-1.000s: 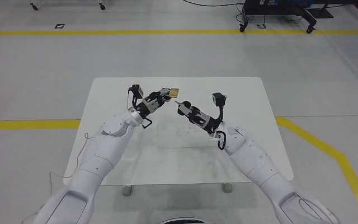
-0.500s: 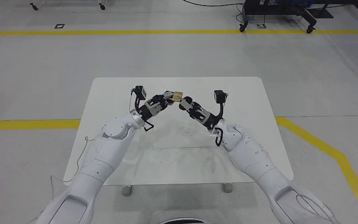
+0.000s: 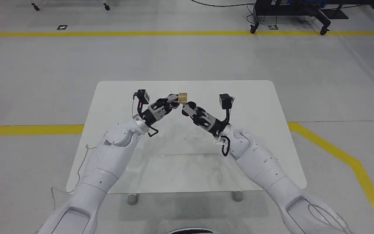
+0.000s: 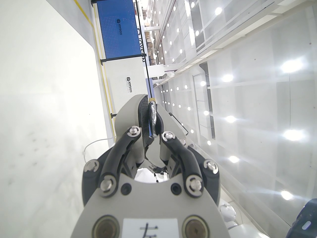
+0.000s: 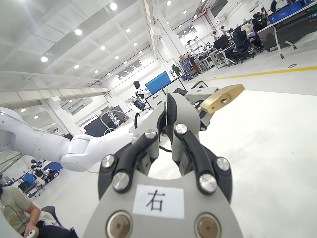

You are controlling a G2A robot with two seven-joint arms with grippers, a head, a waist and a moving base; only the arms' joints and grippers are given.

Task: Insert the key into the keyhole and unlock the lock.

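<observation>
From above, the left end effector (image 3: 171,100) is clamped on a brass padlock (image 3: 183,97), held in the air over the white counter (image 3: 257,128). The right end effector (image 3: 188,109) sits just beside the padlock, on the side nearer the robot. The left wrist view has the left fingers closed tight on the silver shackle (image 4: 152,121). In the right wrist view the right fingers pinch a thin key (image 5: 167,95) edge-on, its tip beside the padlock and clear of the keyhole (image 5: 224,99), which faces the camera
</observation>
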